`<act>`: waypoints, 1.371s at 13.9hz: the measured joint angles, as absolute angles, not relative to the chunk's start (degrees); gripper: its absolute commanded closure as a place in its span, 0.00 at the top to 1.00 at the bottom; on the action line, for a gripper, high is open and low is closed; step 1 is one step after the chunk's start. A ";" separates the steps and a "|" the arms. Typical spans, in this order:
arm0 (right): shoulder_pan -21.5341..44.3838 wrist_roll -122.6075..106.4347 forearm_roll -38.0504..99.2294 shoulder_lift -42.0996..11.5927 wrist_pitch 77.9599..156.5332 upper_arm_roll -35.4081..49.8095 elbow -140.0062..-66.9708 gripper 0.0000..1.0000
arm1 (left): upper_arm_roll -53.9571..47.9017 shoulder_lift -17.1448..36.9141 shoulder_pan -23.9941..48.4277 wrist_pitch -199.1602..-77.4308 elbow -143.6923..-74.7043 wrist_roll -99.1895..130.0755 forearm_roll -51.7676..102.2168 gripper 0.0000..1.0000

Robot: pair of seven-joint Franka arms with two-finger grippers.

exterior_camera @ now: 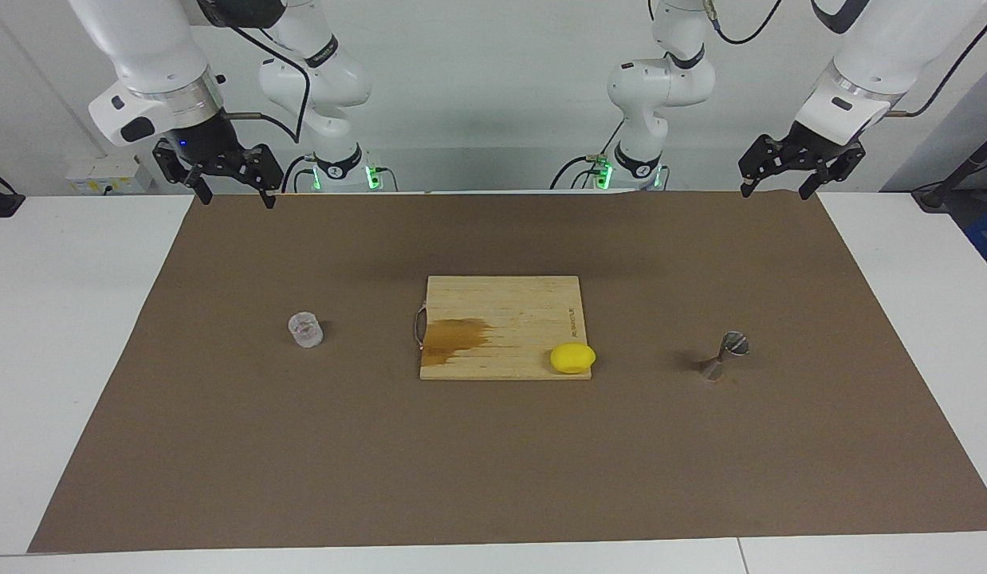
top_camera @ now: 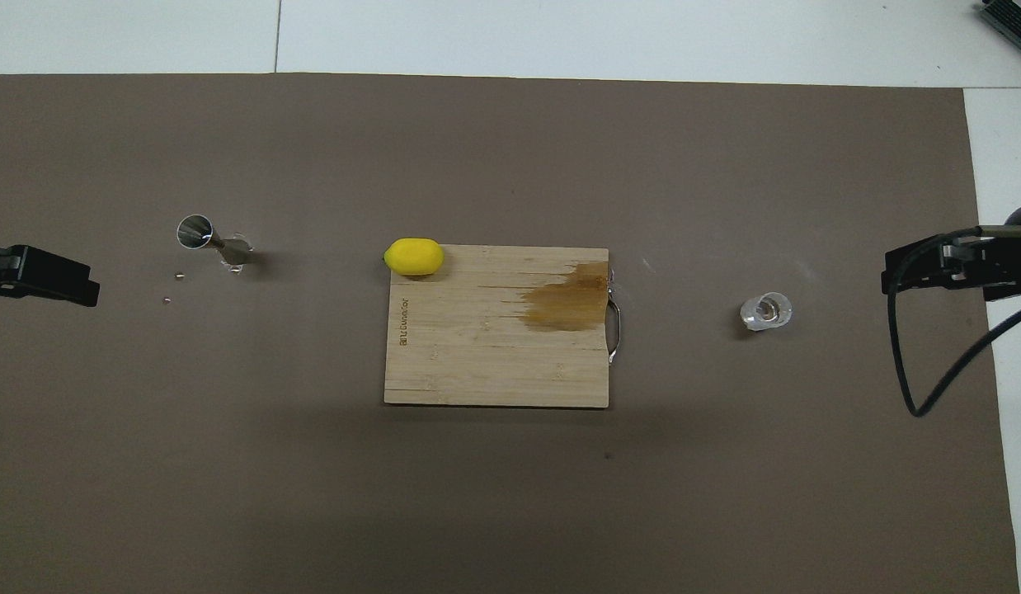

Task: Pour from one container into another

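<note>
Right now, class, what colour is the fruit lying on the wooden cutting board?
Bright yellow: the lemon at the cutting board's corner, clearest in the overhead view.

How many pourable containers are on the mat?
2. The glass tumbler stands toward the right arm's end; the metal jigger stands toward the left arm's end. None appears hidden.

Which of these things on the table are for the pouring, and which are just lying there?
For the pouring: glass tumbler, metal jigger.
Just lying there: cutting board, lemon on the board's corner, brown mat.
</note>
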State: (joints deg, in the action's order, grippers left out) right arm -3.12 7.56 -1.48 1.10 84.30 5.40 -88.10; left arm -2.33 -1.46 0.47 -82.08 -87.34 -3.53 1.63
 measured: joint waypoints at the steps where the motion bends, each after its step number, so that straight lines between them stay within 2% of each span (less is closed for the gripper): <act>1: -3.12 7.56 -1.48 1.10 84.30 5.40 -88.10 1.00 | -2.35 -1.46 0.47 -82.13 -87.32 -3.54 1.63 1.00; 15: -3.12 7.56 -1.48 1.10 84.30 5.40 -88.10 1.00 | -2.52 -1.27 0.49 -83.63 -87.28 -3.54 1.63 1.00; 19: -3.12 7.56 -1.48 1.10 84.30 5.40 -88.10 1.00 | -1.68 0.24 0.19 -83.65 -89.16 -3.48 2.58 1.00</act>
State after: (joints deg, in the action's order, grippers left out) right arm -3.12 7.56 -1.48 1.10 84.30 5.40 -88.10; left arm -1.68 0.24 0.19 -83.65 -89.16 -3.48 2.58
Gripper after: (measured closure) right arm 0.000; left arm 0.000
